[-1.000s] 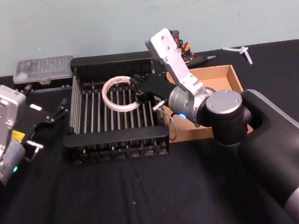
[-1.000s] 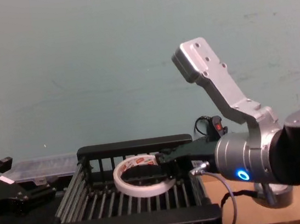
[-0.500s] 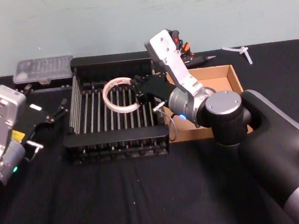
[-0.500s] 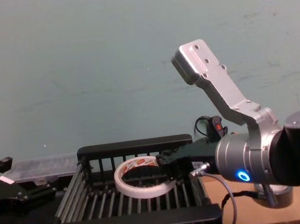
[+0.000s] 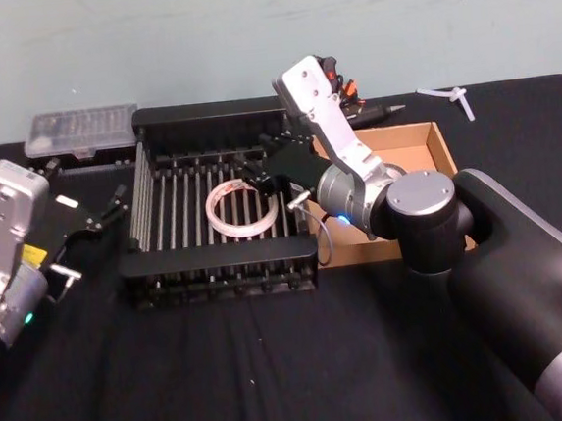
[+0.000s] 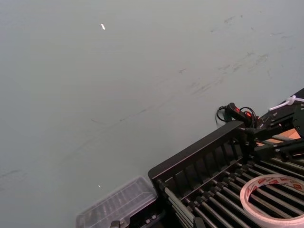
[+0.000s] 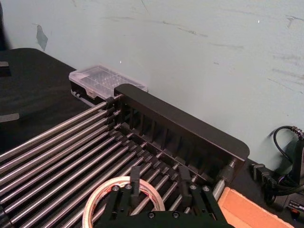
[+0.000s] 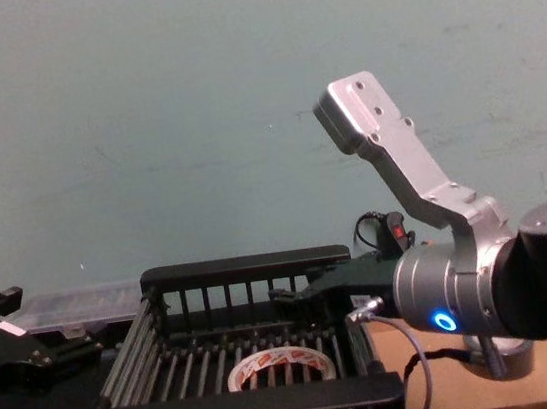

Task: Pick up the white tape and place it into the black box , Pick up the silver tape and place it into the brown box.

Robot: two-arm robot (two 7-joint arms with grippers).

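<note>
The white tape (image 5: 242, 210) lies flat on the barred floor of the black box (image 5: 211, 111), near its front right part, and also shows in the chest view (image 8: 280, 369). My right gripper (image 5: 256, 176) hangs open just above and behind the tape, with nothing between its fingers. From the right wrist, the tape (image 7: 98, 194) lies below the spread fingers (image 7: 135, 176). The brown box (image 5: 409, 150) stands right of the crate, partly behind my right arm. The silver tape is hidden. My left gripper (image 5: 102, 214) is parked open left of the crate.
A clear plastic case (image 5: 82, 130) sits behind the crate's left corner. Cables and a small tool (image 5: 355, 94) lie at the back by the wall, with a white plastic piece (image 5: 451, 97) to their right. Black cloth covers the table in front.
My right gripper has opened and let go of the white tape. The tape dropped from mid-air onto the crate's floor, nearer the front. The left arm has not moved.
</note>
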